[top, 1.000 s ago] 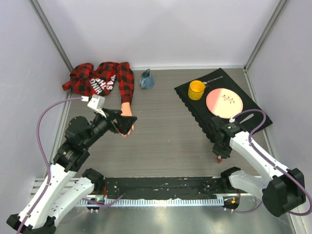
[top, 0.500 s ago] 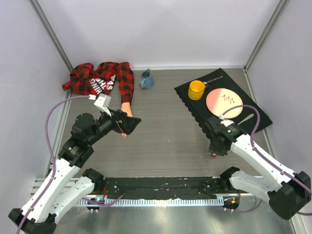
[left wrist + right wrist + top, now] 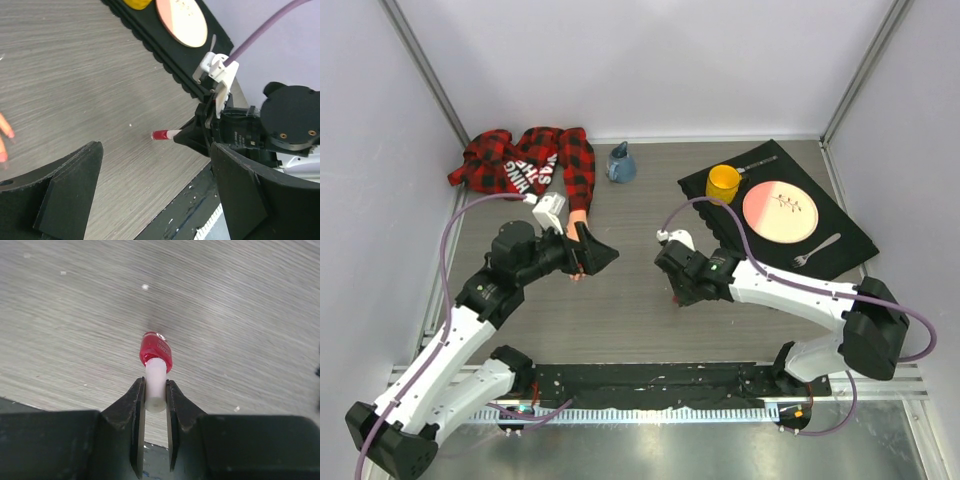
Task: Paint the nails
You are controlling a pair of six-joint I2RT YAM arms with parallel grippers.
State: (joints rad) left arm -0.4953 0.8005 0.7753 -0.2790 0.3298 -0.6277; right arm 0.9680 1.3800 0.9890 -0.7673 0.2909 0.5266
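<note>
The peach mannequin hand (image 3: 580,224) lies at back left, its red-and-black plaid sleeve (image 3: 520,160) behind it. Its nails are hidden under my left gripper in the top view; two fingertips (image 3: 6,131) show at the left edge of the left wrist view. My left gripper (image 3: 597,256) is open and empty well above the hand's fingers, its fingers (image 3: 65,195) wide apart. My right gripper (image 3: 677,292) is shut on the white cap (image 3: 155,385) of the small red polish bottle (image 3: 156,351), holding it upright on or just above the table at mid-table. The bottle also shows in the left wrist view (image 3: 161,134).
A blue jug (image 3: 621,163) stands right of the sleeve. A black mat (image 3: 845,232) at back right carries a yellow cup (image 3: 723,184), a pink plate (image 3: 780,211) and a fork (image 3: 815,250). A black rail (image 3: 650,382) runs along the near edge.
My right arm has swung left from the right front to mid-table, carrying the polish bottle. My left gripper has shifted a little right over the hand's fingers.
</note>
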